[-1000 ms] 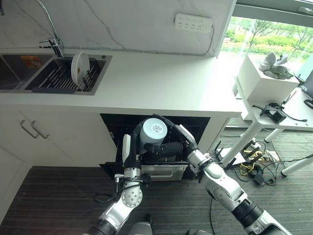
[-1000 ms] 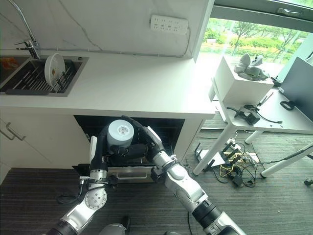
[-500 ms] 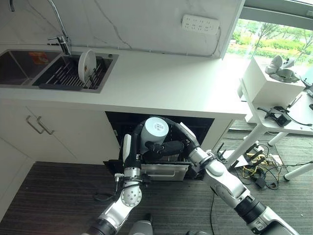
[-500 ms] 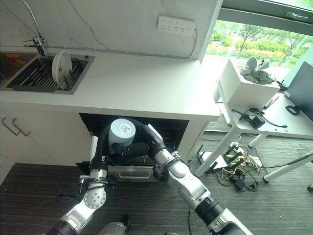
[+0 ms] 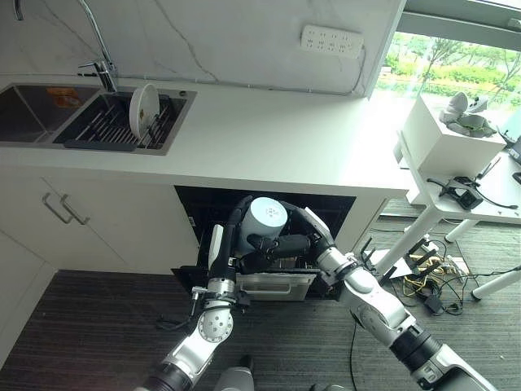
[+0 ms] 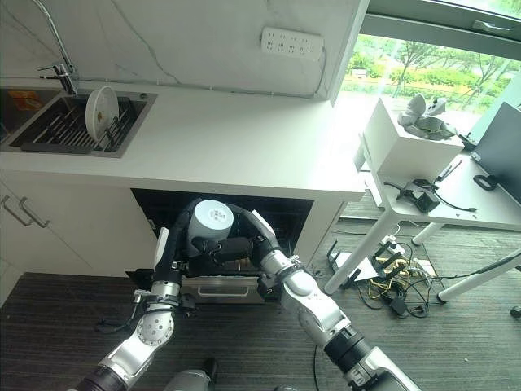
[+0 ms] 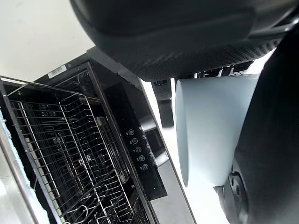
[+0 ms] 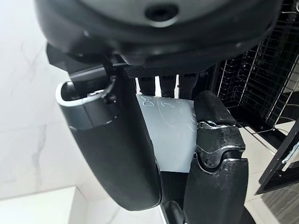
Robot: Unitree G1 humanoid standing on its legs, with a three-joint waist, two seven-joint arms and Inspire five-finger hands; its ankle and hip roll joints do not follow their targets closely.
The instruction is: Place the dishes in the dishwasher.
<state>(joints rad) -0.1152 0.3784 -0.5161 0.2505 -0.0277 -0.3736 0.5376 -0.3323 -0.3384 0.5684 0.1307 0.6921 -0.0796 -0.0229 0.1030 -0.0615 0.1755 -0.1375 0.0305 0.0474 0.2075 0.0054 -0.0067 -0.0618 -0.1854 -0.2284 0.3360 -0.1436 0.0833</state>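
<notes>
At lower centre, a pale cup [image 5: 266, 218] sits upside down before the open dishwasher [image 5: 264, 273]. The left hand [image 5: 241, 236] and right hand [image 5: 281, 244] both have fingers curled around its sides. It looks stiff, smooth, breakable and light; gripping the wall near the rim seems safest.

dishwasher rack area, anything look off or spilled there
Nothing stands out. The pale cup is held bottom-up between the left hand and the right hand in front of the open dishwasher. Its wire rack looks intact, with no spill visible.
</notes>
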